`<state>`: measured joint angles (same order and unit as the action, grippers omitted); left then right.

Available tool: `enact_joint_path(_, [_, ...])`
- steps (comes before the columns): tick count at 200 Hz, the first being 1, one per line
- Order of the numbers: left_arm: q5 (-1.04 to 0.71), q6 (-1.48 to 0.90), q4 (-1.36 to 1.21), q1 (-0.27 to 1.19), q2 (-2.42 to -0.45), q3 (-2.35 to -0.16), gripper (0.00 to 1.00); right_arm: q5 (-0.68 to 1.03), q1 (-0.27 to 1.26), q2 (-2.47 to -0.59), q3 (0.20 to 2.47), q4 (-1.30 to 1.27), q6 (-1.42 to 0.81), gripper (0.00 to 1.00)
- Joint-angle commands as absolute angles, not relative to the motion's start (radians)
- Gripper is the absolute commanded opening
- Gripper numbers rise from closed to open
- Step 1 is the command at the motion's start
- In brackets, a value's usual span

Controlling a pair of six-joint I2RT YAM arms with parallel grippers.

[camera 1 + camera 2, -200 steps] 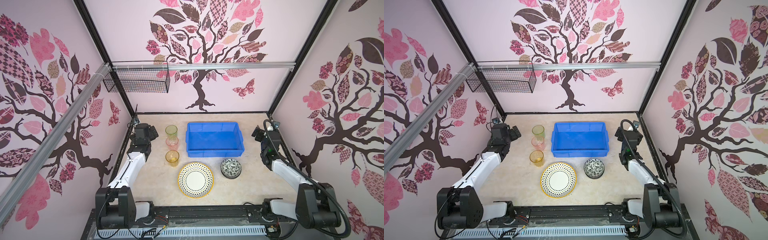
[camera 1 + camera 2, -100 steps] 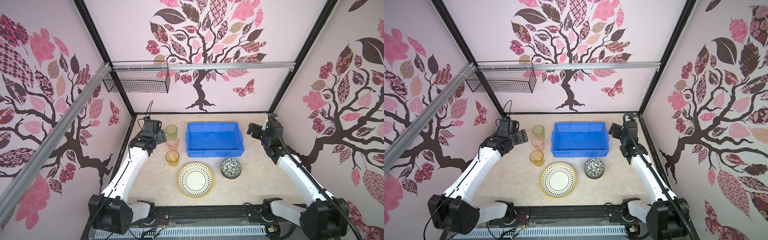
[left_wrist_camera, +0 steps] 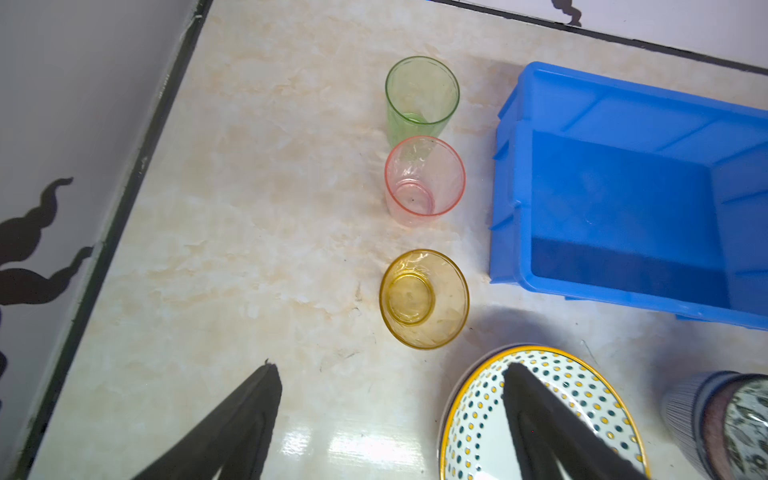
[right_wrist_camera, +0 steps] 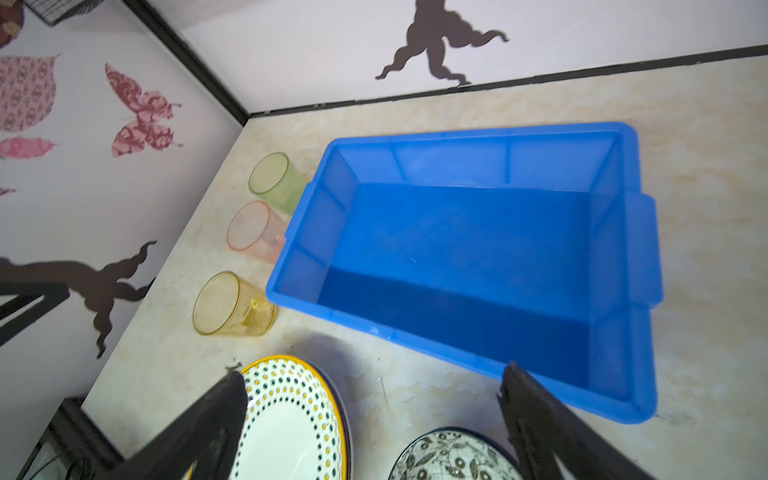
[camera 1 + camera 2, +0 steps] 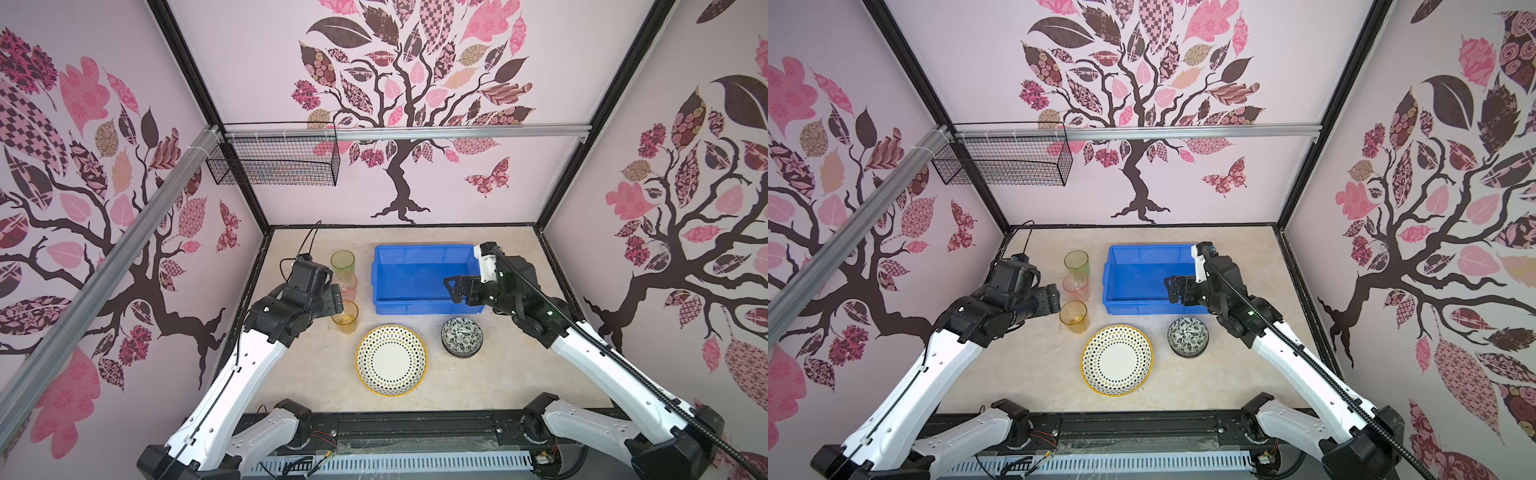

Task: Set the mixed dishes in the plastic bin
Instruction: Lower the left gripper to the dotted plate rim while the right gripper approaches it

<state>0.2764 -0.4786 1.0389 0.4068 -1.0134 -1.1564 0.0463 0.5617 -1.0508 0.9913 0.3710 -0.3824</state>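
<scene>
The blue plastic bin [image 5: 415, 308] [image 5: 1142, 308] stands empty at the back middle. Left of it, green [image 5: 343, 262], pink [image 5: 345, 286] and amber [image 5: 345, 320] tumblers stand upright in a row. A dotted plate [image 5: 391, 360] and a floral bowl [image 5: 461, 336] lie in front of the bin. My left gripper [image 5: 337, 302] hovers open beside the amber tumbler [image 3: 424, 299] and holds nothing. My right gripper [image 5: 453, 289] hangs open and empty above the bin's right front part, with the bin rim [image 4: 374, 328], the plate [image 4: 291, 424] and the bowl [image 4: 453, 457] below it.
A black wire basket [image 5: 274, 162] hangs on the back wall at the upper left. Walls close the table on three sides, and a black rail [image 5: 415, 428] runs along the front edge. A dark rim shows under the dotted plate.
Both arms have unfolded from the table's sides. The left gripper came in to the tumblers. The right gripper swung left over the bin.
</scene>
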Motion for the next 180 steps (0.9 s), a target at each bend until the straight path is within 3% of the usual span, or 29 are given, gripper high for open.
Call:
enact_joint_path(1, [0.202, -0.536, 1.101, 0.414, -0.995, -1.097, 0.86, 0.040, 0.639, -1.031, 0.974, 0.434, -0.426, 0.95])
enact_joint_path(46, [0.230, -0.574, 1.159, 0.524, -0.980, -1.047, 0.82, 0.029, 0.821, -1.074, 0.953, 0.425, -0.467, 0.95])
enact_joint_path(105, [0.206, -0.620, 1.160, 0.605, -0.996, -0.987, 0.74, 0.140, 0.835, -1.134, 0.869, 0.373, -0.511, 0.89])
enact_joint_path(180, [0.132, -0.642, 1.122, 0.606, -0.989, -0.900, 0.75, 0.150, 0.887, -1.196, 0.847, 0.351, -0.522, 0.77])
